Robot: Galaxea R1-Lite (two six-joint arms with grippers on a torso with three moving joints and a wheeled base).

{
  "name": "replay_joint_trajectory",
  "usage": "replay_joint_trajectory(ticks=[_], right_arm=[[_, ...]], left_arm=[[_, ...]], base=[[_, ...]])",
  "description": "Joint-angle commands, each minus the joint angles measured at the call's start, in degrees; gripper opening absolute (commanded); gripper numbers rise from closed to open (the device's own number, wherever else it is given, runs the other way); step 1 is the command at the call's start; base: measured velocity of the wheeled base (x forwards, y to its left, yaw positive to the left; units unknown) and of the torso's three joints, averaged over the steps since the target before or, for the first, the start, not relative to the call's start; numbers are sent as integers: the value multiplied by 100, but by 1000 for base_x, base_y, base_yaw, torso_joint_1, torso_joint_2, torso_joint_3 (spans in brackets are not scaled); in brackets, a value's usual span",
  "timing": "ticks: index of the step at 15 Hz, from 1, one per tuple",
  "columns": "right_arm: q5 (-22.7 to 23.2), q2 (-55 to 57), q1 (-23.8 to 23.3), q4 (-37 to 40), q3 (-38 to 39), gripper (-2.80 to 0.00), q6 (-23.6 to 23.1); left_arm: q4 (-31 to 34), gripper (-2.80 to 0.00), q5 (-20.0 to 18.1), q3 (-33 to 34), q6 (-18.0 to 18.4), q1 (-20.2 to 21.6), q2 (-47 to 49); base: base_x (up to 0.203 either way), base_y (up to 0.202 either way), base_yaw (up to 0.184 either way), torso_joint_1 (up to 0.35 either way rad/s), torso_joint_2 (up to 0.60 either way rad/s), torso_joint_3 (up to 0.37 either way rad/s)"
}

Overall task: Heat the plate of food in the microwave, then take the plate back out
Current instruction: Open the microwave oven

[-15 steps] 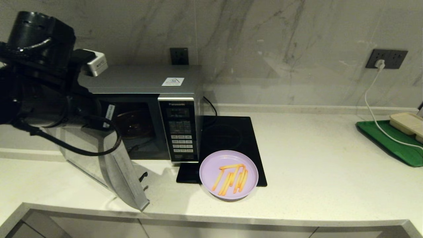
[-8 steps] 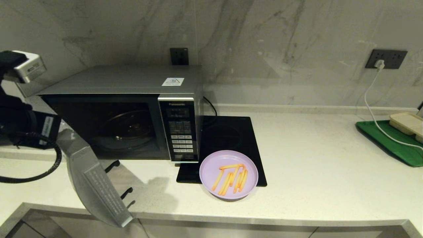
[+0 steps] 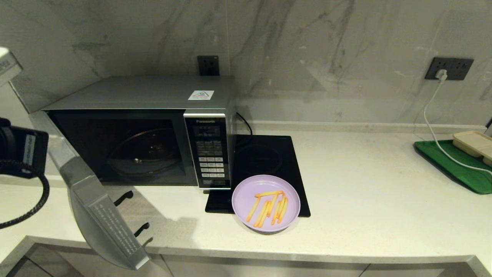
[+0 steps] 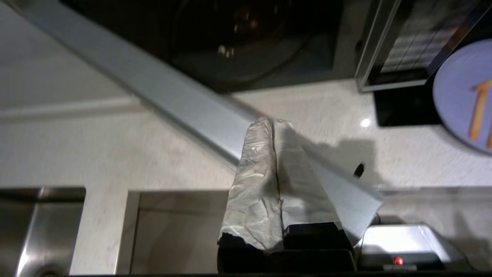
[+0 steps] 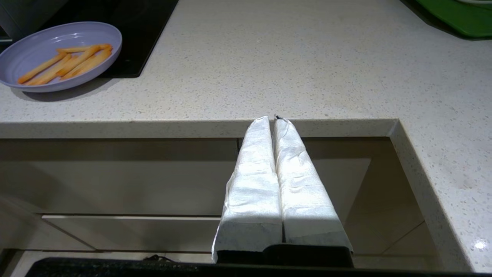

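head view, microwave (image 3: 138, 130): sits at the back-left of the worktop (image 3: 365, 200) with its door (image 3: 102, 219) only partly open, slanting out past the front edge, so the cavity and glass turntable are in view but not yet ready for loading I'd say.
head view, plate of food (image 3: 266, 203): not in yet. It's on the worktop near the front edge, half on the front corner of the black cooktop (image 3: 265, 161), just beside the keypad side, fries lying loose in the middle.
head view, hidden stuff: left arm is cut off at the frame's left edge, fingers still visible here; right arm doesn't show at all. A green tray (image 3: 453, 163) is clipped at the right edge.
left wrist view, left gripper (image 4: 275, 127): padded fingers pressed together, nothing between them, hanging over the door's edge. Touching it or just above? Can't tell.
right wrist view, right gripper (image 5: 273, 121): fingers closed together and empty, parked off the worktop's front edge, plate well apart from it.
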Motion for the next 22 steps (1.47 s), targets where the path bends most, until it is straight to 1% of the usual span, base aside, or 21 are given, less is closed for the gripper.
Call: replay_joint_trajectory(ticks=[1,2,5,6,9,12,14,16,22], right_arm=[[-1,5,4,7,0,-280,6],[-1,5,4,4,0,-280,6],[-1,5,4,2,0,-280,4],[-1,5,4,11,0,-280,6],[-1,5,4,2,0,-280,6],[-1,5,4,2,0,-280,6],[-1,5,4,2,0,-280,6],[-1,5,4,2,0,-280,5],[-1,5,4,11,0,-280,5]], left_arm=[[9,-280,94,-314,327,-114,-200],[-23,-280,121,-384,460,-127,-194],[-76,-280,16,-265,457,-140,182],[-83,-280,-21,-199,393,-139,403],[-98,-280,-38,-142,-44,-139,948],[-85,-280,-2,-61,-129,13,1133],[-83,-280,46,142,-142,138,1077],[-77,-280,341,231,-99,317,923],[-45,-280,402,772,-55,586,249]], base=[[0,0,0,0,0,0],[0,0,0,0,0,0],[0,0,0,0,0,0],[0,0,0,0,0,0],[0,0,0,0,0,0],[0,0,0,0,0,0],[0,0,0,0,0,0],[0,0,0,0,0,0],[0,0,0,0,0,0]])
